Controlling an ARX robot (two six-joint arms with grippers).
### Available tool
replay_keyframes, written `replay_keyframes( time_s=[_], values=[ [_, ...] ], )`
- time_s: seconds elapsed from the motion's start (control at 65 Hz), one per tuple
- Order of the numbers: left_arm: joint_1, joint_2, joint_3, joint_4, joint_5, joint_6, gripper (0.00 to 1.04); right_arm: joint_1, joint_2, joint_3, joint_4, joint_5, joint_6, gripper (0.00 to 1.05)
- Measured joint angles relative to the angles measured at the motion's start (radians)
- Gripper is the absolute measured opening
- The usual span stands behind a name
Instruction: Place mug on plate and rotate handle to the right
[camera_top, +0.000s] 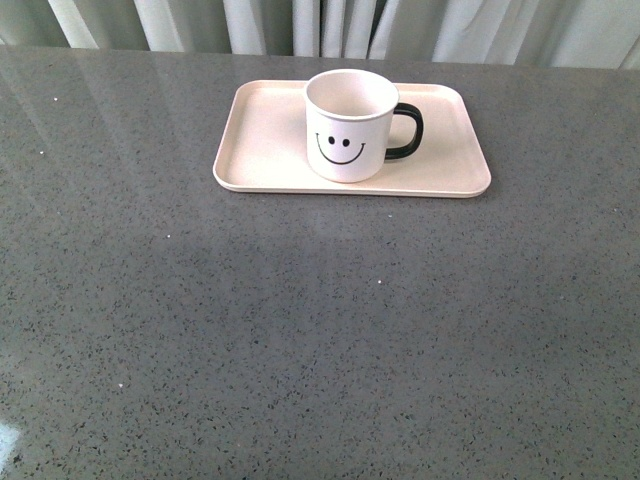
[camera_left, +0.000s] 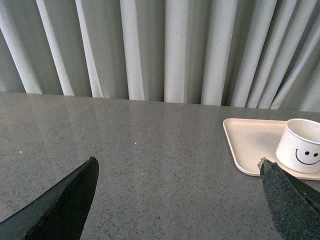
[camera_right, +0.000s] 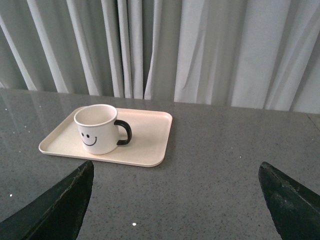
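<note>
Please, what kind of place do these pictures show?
Probably an indoor test or demo tabletop, not a real kitchen: a grey speckled table, pale pleated curtains close behind it, and only a smiley mug standing on a pink plate.

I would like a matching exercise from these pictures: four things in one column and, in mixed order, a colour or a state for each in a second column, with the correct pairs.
Things
1. white cylindrical mug
2. glossy C-shaped handle
3. flat rectangular plate
4. right hand

Colour or state
A. pale pink
B. open, holding nothing
C. upright, smiley face toward the front camera
D. black, pointing to the right in the front view

Pairs: 1-C, 2-D, 3-A, 4-B
</note>
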Motion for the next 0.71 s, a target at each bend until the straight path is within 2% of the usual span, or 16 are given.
replay_keyframes(
  time_s=[0.708],
  values=[
    [0.000, 0.000, 0.000, 0.000, 0.000, 0.000, 0.96, 0.000, 0.000, 0.000, 0.000, 0.000, 0.000, 0.96]
  ],
)
